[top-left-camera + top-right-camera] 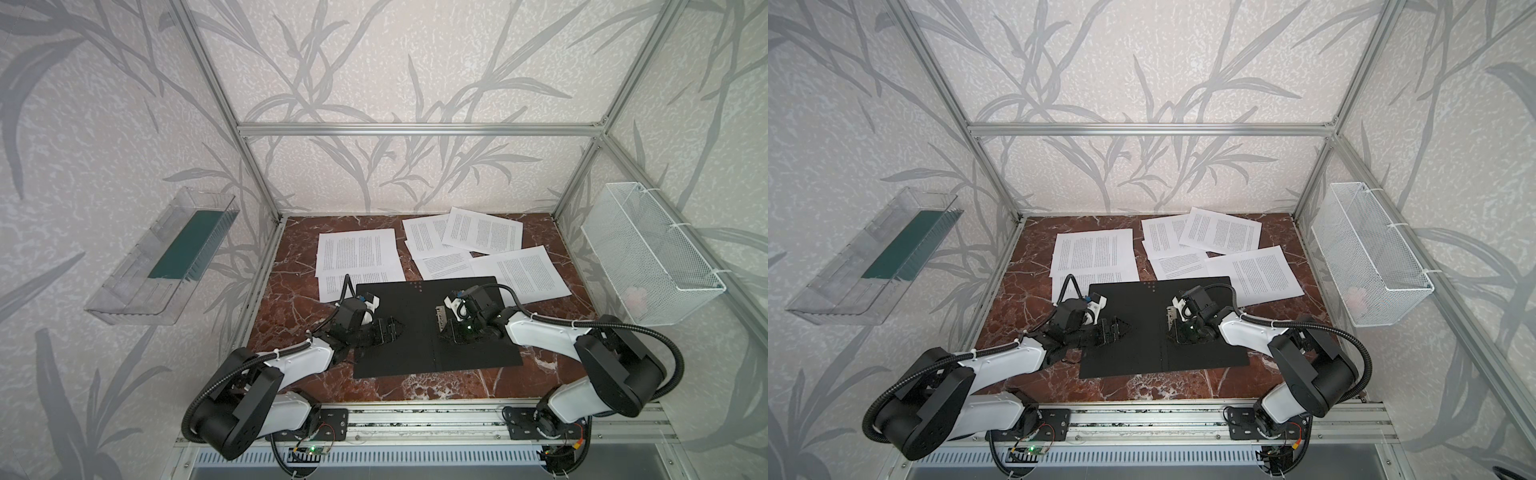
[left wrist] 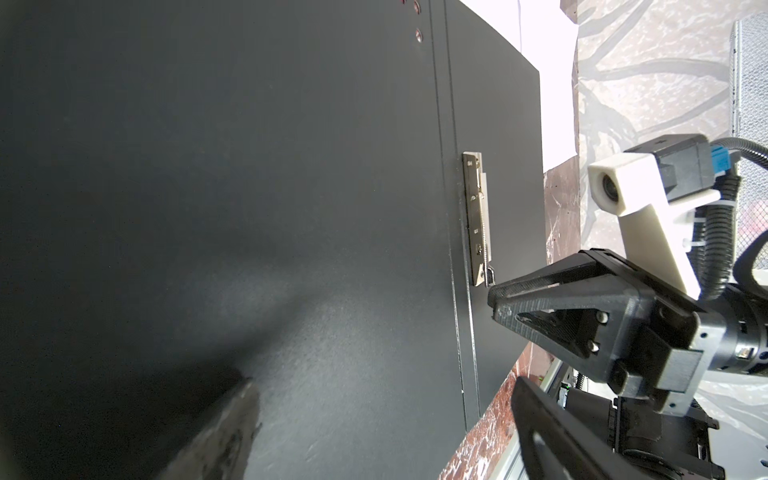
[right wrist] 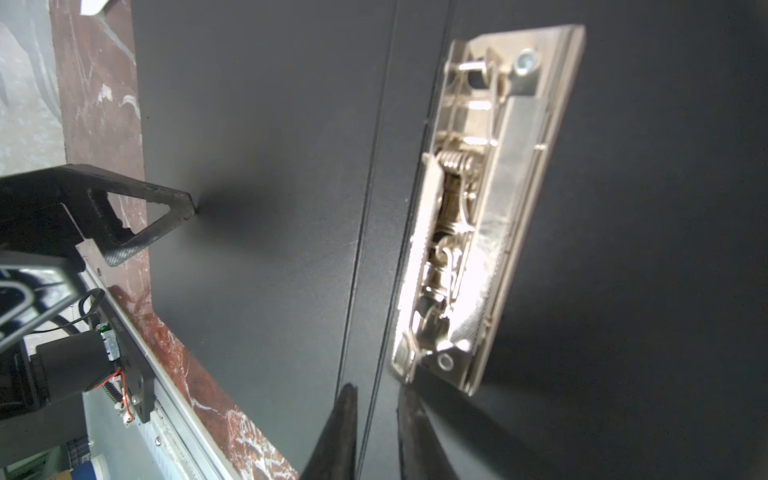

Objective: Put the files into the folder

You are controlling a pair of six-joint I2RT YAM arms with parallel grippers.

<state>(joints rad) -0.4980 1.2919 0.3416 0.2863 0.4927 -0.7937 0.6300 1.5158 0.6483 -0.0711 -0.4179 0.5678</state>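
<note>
Reaching in from the near rail, both arms bend at the elbow and turn their wrists inward. The left gripper (image 1: 392,328) and the right gripper (image 1: 444,334) point at each other low over the open folder (image 1: 419,357). The left jaws stand wide apart, and in the right wrist view one of that gripper's fingers (image 3: 180,203) touches the folder's black inside on its left half. The right jaws stand close together with a narrow gap showing. Their tips sit at the near end of the metal clip (image 3: 469,216) beside the spine crease; whether they touch it I cannot tell.

The folder lies flat on the table (image 1: 299,320), black inside up. The files (image 1: 357,253) lie scattered on the table beyond it, the nearest sheets meeting its far corners.

A clear tray (image 1: 133,286) on the left wall holds a dark green slab (image 1: 187,245). A wire basket (image 1: 648,249) hangs on the right wall with something pale and blurred in it.
</note>
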